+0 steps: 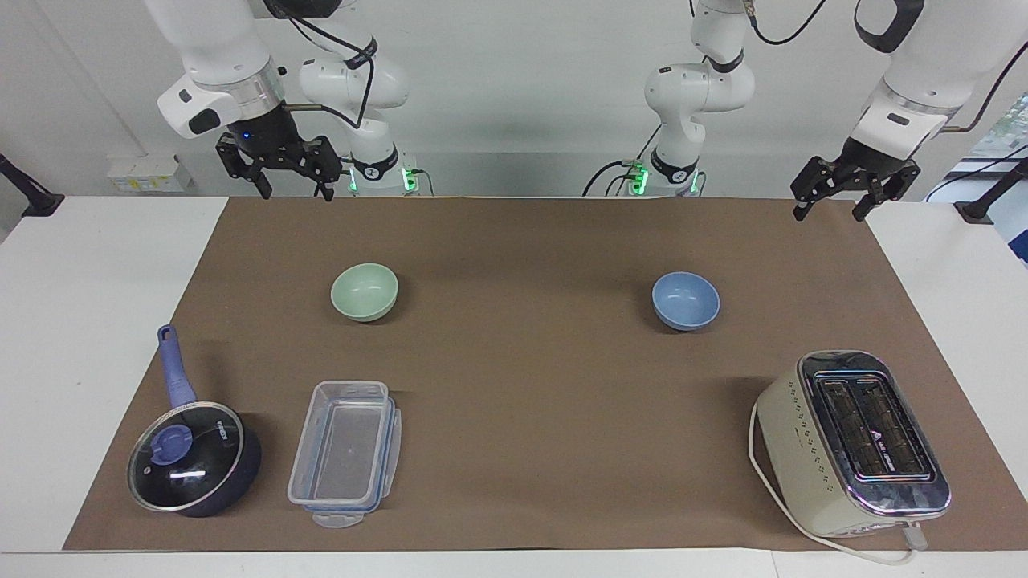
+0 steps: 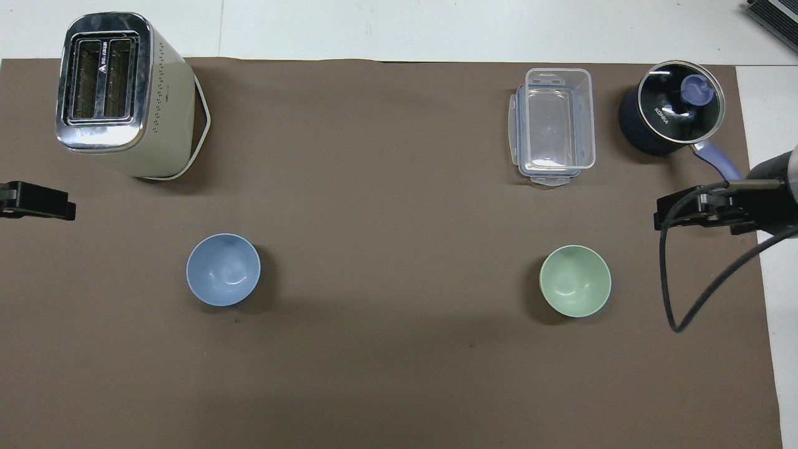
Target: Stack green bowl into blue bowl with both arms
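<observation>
Smooth pale mint-green bowl (image 1: 365, 292) sat apart from right gripper (image 1: 293, 193), fingers spread, empty. Periwinkle-blue bowl (image 1: 685, 300) sat apart from left gripper (image 1: 832, 210), likewise spread. Pot lid (image 2: 681, 100) read "KONKA".

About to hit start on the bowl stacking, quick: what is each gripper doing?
Left gripper: open, empty, raised at the mat's edge near the robots.
Right gripper: open, empty, raised at its own end.

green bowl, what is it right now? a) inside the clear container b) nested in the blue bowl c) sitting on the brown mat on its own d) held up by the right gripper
c: the green bowl rests upright on the brown mat, apart from the blue bowl, with the right gripper and left gripper both raised at the robots' edge of the mat, holding nothing.
</observation>
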Robot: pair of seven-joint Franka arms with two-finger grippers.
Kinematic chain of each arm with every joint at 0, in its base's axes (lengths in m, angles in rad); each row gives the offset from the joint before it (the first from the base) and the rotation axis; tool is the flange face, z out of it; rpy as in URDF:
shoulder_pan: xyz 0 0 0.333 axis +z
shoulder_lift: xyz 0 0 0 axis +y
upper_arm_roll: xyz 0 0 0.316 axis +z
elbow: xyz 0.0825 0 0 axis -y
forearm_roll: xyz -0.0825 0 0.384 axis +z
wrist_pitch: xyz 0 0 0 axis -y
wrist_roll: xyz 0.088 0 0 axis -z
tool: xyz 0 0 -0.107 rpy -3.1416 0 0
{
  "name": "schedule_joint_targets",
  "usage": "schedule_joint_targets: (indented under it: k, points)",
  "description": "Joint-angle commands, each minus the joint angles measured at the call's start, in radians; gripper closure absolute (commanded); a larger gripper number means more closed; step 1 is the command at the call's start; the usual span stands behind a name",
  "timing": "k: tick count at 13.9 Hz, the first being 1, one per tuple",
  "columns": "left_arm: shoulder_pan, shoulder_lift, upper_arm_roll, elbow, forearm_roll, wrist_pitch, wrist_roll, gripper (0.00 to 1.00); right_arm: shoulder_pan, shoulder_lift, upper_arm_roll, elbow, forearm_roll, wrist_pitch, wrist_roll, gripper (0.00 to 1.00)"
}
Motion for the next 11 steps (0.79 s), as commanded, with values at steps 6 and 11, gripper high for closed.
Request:
schedule_joint_targets:
  k: [6, 11]
  points:
    - [0.011, -0.014, 0.001, -0.010, 0.014, -0.026, 0.036, 0.00, -0.002, -0.019, 0.002, -0.027, -0.006, 0.041, 0.070, 0.00]
    - [0.011, -0.012, 0.001, -0.062, 0.009, 0.009, 0.042, 0.00, -0.001, -0.019, 0.004, -0.027, -0.015, 0.041, 0.064, 0.00]
